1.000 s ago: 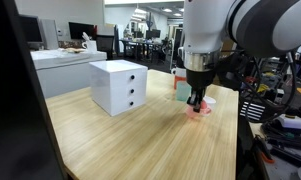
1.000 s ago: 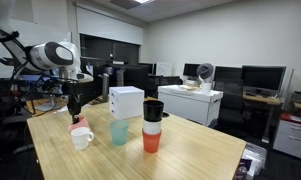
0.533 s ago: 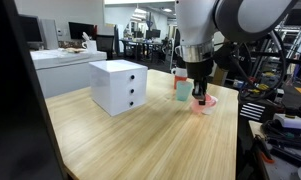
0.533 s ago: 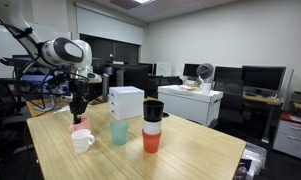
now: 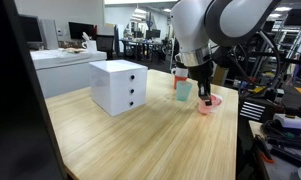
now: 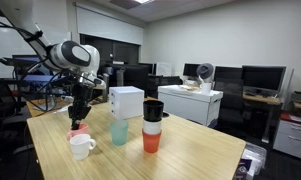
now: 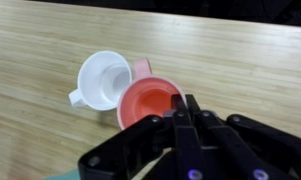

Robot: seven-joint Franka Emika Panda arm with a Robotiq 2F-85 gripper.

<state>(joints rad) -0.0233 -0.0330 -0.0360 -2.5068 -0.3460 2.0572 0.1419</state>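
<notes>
On a light wooden table (image 7: 30, 40), our black gripper (image 7: 180, 100) is clamping shut on the rim of a salmon-pink plastic cup (image 7: 142, 105) at frame centre. If this thin grip slips, we fear the cup could knock the white ceramic mug (image 7: 102, 78) touching it.

I could read no writing, number or brand anywhere: the white drawer box (image 5: 118, 86), the pink cup (image 7: 145, 105), the white mug (image 7: 102, 80) and the stacked cups (image 6: 152, 128) showed plain surfaces, and the background screens were too small.

Office with monitors (image 6: 262, 78) and desks (image 6: 200, 97)
</notes>
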